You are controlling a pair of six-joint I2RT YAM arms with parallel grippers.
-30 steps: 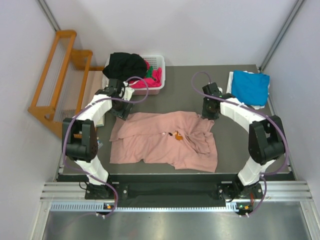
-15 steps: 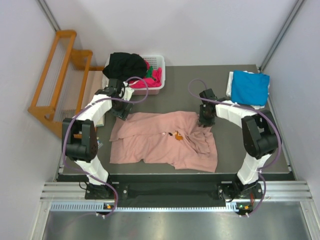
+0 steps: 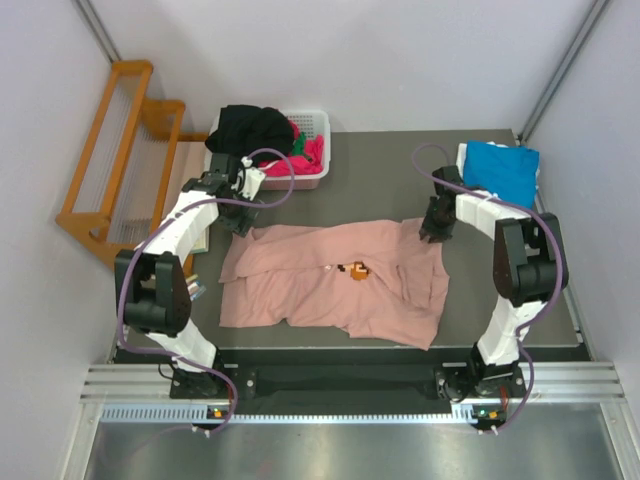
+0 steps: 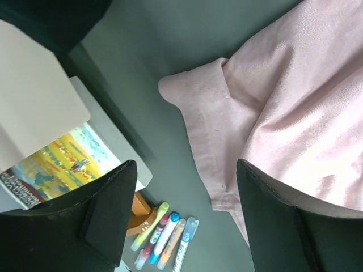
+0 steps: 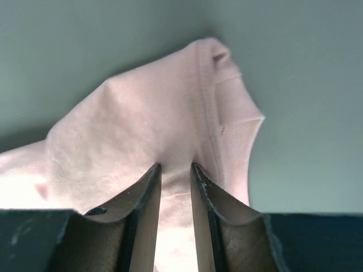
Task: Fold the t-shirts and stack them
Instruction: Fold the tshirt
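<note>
The salmon-pink t-shirt (image 3: 330, 280) lies spread and wrinkled on the dark table, its small orange-dark print (image 3: 352, 268) near the middle. My right gripper (image 3: 437, 230) is partly open and presses down on the shirt's far right corner (image 5: 181, 124), with no fold of cloth between its jaws. My left gripper (image 3: 243, 212) is open and empty, just above the shirt's far left corner (image 4: 187, 90). A folded bright blue t-shirt (image 3: 500, 172) lies at the far right. Black, magenta and green shirts (image 3: 270, 132) fill the white basket (image 3: 318, 125).
A wooden rack (image 3: 115, 150) stands off the table's left side. In the left wrist view several markers (image 4: 164, 235) and a picture book (image 4: 62, 158) lie by the table's left edge. The white basket sits at the far left.
My right gripper has pulled the shirt's far right corner outward to the right, spreading that side flatter. My left gripper has lifted slightly away from the far left corner.
</note>
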